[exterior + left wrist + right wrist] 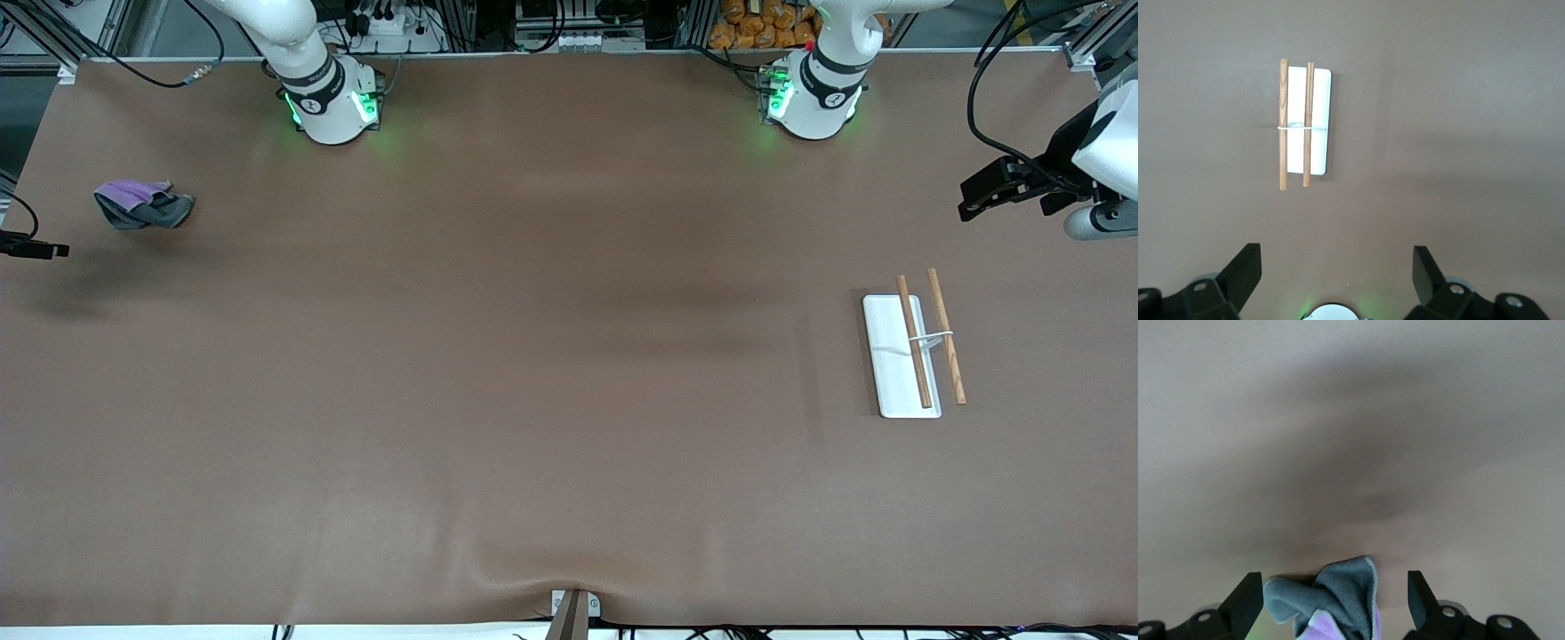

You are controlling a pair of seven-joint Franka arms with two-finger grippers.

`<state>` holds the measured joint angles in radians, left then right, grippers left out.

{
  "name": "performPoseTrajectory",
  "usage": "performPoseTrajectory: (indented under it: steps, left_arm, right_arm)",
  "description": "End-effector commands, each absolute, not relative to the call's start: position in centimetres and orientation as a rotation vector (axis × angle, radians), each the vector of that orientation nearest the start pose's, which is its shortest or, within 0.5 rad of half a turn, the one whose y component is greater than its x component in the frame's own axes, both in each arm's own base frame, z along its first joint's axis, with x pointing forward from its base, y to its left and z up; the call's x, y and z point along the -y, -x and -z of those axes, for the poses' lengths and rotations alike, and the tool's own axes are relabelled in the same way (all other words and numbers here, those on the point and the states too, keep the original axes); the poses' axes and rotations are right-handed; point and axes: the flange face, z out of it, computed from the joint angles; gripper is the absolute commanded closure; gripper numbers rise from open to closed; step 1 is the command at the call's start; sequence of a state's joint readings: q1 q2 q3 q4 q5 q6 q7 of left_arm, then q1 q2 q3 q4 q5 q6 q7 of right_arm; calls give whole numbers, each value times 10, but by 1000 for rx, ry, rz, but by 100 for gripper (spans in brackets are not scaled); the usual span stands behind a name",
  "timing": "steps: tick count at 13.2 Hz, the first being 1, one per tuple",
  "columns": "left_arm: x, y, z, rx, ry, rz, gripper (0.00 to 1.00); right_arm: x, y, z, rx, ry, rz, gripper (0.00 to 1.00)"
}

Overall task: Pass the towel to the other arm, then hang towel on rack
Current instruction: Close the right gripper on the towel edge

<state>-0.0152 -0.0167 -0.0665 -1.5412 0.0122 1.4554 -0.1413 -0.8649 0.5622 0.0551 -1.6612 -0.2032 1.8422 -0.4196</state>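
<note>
Rack (900,356): rigid, light, toward the left arm's end of the desk (533,400). Towel (142,204): soft, limp, crumpled; best pinched at a raised fold. Right tool (1335,600) spread over the towel, left tool (1337,277) spread, waiting.

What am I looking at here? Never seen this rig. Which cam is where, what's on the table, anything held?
Two robot arms are bolted along one edge of a brown table. The wide picture looks down from across it; the other two come from cameras on each wrist. The crumpled purple-and-grey towel lies at the right arm's end; the rack, a white plate with two wooden rods, lies at the left arm's end. The right gripper hangs open over the towel; the left gripper waits open above the table, the rack in its view. Nothing is held.
</note>
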Motion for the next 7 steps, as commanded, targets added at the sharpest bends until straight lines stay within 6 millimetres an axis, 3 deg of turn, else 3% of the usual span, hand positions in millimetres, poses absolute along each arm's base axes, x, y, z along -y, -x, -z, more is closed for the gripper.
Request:
performPoseTrajectory:
  steps: [1, 3, 7]
  left_arm:
    - [38, -536, -639, 87, 3100, -87, 0]
    - [36, -536, -637, 92, 3099, -92, 0]
    - [37, -537, -636, 89, 3099, -94, 0]
  right_arm:
    - [485, -414, -234, -428, 2941, -599, 13]
    - [489, -402, -213, -409, 2924, -598, 16]
    - [490, -371, -191, -414, 2878, -640, 23]
